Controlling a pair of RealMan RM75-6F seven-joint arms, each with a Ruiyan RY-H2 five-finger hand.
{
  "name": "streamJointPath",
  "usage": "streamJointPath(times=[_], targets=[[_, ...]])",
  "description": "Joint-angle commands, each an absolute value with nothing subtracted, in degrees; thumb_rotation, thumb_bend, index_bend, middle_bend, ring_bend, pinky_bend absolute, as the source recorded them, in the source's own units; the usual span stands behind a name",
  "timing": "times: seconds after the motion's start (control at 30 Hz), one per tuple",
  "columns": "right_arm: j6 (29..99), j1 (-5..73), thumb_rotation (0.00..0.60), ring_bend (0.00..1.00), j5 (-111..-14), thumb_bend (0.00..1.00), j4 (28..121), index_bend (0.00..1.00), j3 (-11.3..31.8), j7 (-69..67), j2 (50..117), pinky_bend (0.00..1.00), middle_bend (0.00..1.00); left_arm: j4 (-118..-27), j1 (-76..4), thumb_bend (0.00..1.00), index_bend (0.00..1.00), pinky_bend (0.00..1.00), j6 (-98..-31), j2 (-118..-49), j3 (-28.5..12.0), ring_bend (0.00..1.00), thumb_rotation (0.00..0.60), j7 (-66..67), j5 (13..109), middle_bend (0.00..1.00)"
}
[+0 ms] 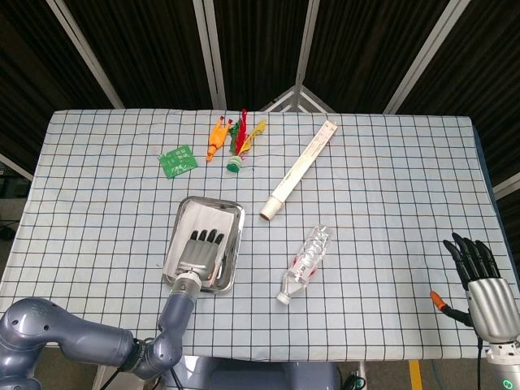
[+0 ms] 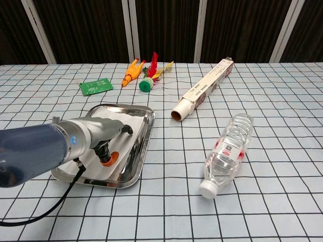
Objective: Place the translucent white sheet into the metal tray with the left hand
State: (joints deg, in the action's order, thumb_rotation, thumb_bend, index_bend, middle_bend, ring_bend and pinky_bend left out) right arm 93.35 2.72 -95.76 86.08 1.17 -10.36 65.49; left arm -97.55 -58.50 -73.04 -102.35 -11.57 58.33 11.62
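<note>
The metal tray (image 1: 236, 236) lies near the table's front left, and its right rim shows in the chest view as tray (image 2: 146, 132). The translucent white sheet (image 1: 204, 218) lies inside it, seen from the chest as sheet (image 2: 130, 132). My left hand (image 1: 200, 253) rests flat on the sheet in the tray with its fingers stretched out and pointing away from me; it holds nothing. The chest view shows this left hand (image 2: 99, 135) low over the tray. My right hand (image 1: 479, 280) hovers off the table's front right corner, fingers spread and empty.
A plastic bottle (image 1: 307, 262) lies right of the tray. A long cardboard box (image 1: 303, 169) lies diagonally behind it. At the back left are a green packet, an orange toy (image 1: 216, 140) and a feathered shuttlecock (image 1: 240, 150).
</note>
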Motion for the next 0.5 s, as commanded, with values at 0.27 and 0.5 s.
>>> streamJointPath(times=[0.27,0.5], targets=[[93.38,2.69,0.6,0.0,-95.8,0.29,86.07,0.0,1.13,-10.41,65.5,0.0,0.0,-96.13,-58.35,0.64,0.0,0.0,-73.48,-103.1,-12.4,0.0,0.6,58.35,11.68,0.0],[93.35,2.68,0.6,0.0,-95.75,0.29,86.15,0.0,1.12,-10.39,65.49,0.0,0.0,-96.37,-58.12,0.64,0.0,0.0,-73.05,-103.48,-12.4,0.0,0.6,58.27,12.06,0.0]])
